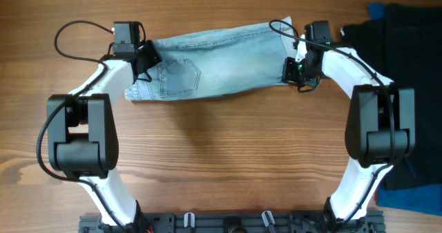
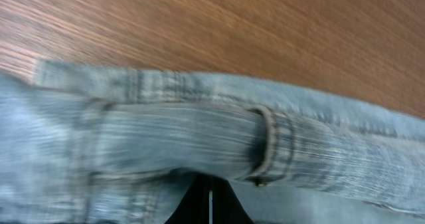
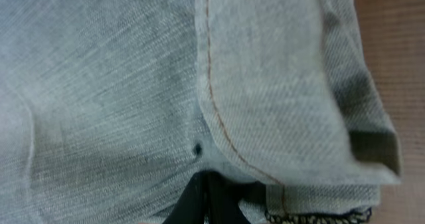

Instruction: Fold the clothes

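Note:
The light-blue denim shorts lie folded lengthwise across the far part of the wooden table, waistband and a back pocket at the left, cuffed leg hems at the right. My left gripper is shut on the waistband end. In the left wrist view its fingers pinch the denim below a belt loop. My right gripper is shut on the leg-hem end. In the right wrist view its fingers are closed under the denim next to the cuff.
A black garment lies at the table's right edge, close to the right arm. Dark blue fabric sits below it at the front right. Bare wood lies in front of the shorts.

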{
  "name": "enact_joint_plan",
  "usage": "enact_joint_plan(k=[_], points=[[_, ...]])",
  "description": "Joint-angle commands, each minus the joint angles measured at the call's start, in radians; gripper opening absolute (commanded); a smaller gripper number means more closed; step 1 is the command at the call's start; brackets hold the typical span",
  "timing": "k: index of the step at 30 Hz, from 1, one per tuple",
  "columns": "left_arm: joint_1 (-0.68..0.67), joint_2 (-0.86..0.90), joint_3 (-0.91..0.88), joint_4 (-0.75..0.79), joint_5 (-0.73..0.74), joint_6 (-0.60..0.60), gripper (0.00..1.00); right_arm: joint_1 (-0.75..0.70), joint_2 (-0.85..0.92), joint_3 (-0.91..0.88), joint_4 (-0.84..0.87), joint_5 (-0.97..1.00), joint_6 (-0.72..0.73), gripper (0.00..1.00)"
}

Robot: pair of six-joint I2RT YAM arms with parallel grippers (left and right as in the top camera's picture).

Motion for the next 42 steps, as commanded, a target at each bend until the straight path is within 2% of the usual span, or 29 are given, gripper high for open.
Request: enact_joint_plan(k=[1, 9, 12, 14, 16, 18, 21, 29, 32, 34, 35, 39, 41, 42], points=[[0.006, -0.011, 0.014, 0.008, -0.031, 0.024, 0.04, -0.003, 0.023, -0.046, -0.093, 0.108, 0.051, 0.04], [-0.005, -0.157, 0.014, -0.015, -0.02, 0.023, 0.04, 0.0, -0.028, -0.046, -0.234, 0.107, 0.109, 0.04], [-0.039, -0.258, 0.014, -0.127, -0.006, 0.023, 0.04, 0.001, -0.266, -0.045, -0.268, 0.107, 0.093, 0.04], [-0.068, -0.273, 0.013, -0.16, 0.079, 0.024, 0.04, 0.0, -0.408, -0.045, -0.212, 0.112, 0.053, 0.04], [-0.078, -0.267, 0.013, -0.163, 0.085, 0.024, 0.05, 0.0, -0.45, -0.045, -0.144, 0.118, 0.042, 0.04], [-0.09, -0.248, 0.013, -0.163, 0.085, 0.048, 0.05, 0.0, -0.44, -0.045, -0.062, 0.092, -0.026, 0.06], [-0.1, -0.216, 0.013, -0.159, 0.085, 0.084, 0.05, 0.0, -0.375, -0.046, 0.025, 0.1, -0.025, 0.04], [-0.099, -0.047, 0.013, -0.003, 0.082, 0.102, 0.04, 0.0, -0.048, -0.046, 0.466, 0.108, -0.082, 0.04], [-0.099, 0.026, 0.013, 0.074, -0.013, 0.134, 0.04, 0.0, 0.09, -0.046, 0.622, 0.124, -0.103, 0.04], [-0.099, 0.061, 0.013, 0.103, -0.035, 0.18, 0.04, 0.0, 0.139, -0.046, 0.645, 0.126, -0.104, 0.04], [-0.099, 0.084, 0.013, 0.117, -0.04, 0.193, 0.07, 0.0, 0.145, -0.046, 0.642, 0.126, -0.104, 0.04], [-0.094, 0.113, 0.014, 0.219, -0.039, 0.215, 0.04, 0.0, 0.103, -0.045, 0.648, 0.126, -0.142, 0.05], [-0.095, 0.042, 0.039, 0.257, -0.039, 0.233, 0.04, 0.0, 0.018, -0.045, 0.648, 0.124, -0.152, 0.05], [-0.095, -0.04, 0.052, 0.245, -0.039, 0.233, 0.05, 0.0, -0.08, -0.045, 0.624, 0.106, -0.152, 0.08]])
